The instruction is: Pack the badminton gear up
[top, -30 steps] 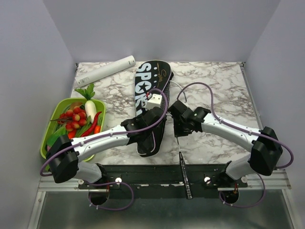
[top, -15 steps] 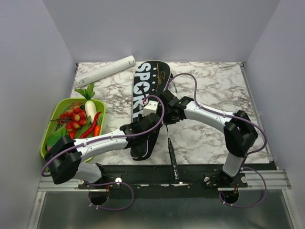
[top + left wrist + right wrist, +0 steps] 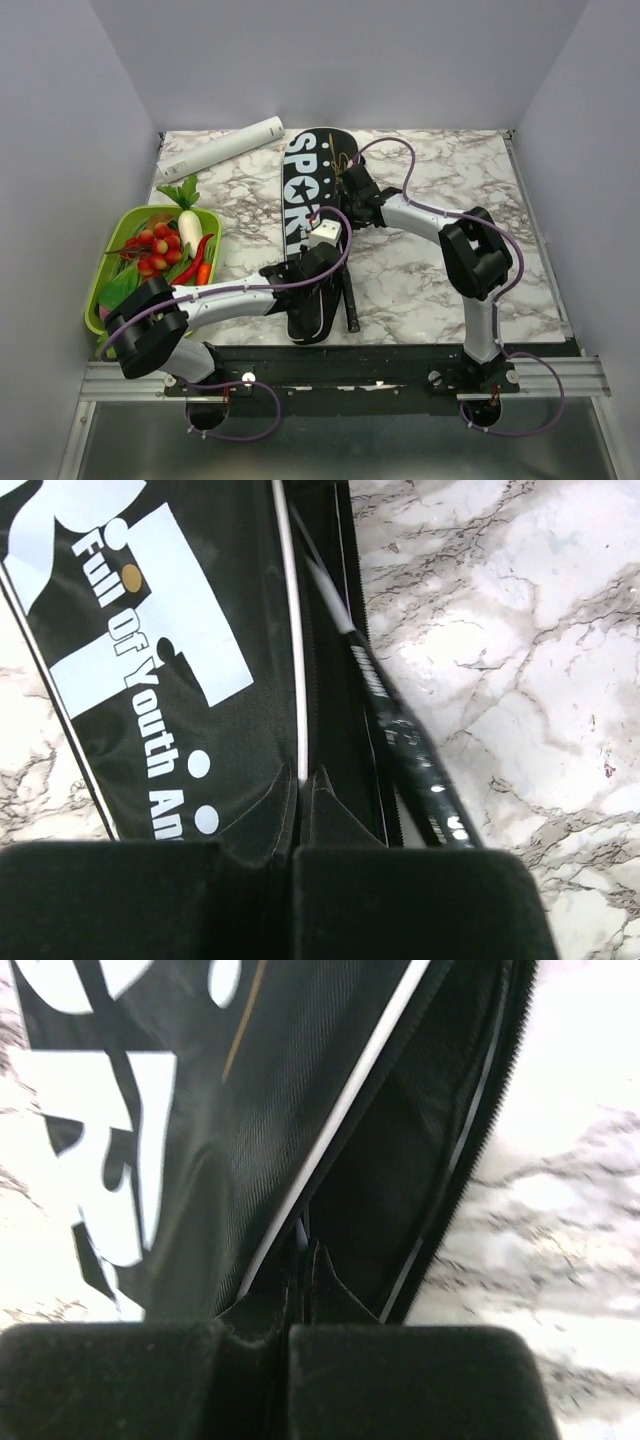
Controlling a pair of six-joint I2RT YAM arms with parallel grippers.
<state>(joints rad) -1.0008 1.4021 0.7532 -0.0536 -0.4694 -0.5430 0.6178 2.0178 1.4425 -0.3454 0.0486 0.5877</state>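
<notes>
We're holding the SPORT bag (image 3: 298,190) open mid-tabletop, with the racket (image 3: 405,735) handle jutting toward the near edge.
The left gripper (image 3: 300,777) is clamping fully closed on its opening edge, the right gripper on the racket's shaft. The thin pinch is risking a slip that drops the edge onto the racket.

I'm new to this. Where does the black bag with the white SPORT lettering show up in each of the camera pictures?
Top view: the bag lies lengthwise in the middle, running far to near.
Left wrist: the bag fills the left half, small lettering showing.
Right wrist: the bag covers the left and centre.
Shared landmark: the marble table shows to the bag's right in every view.
</notes>
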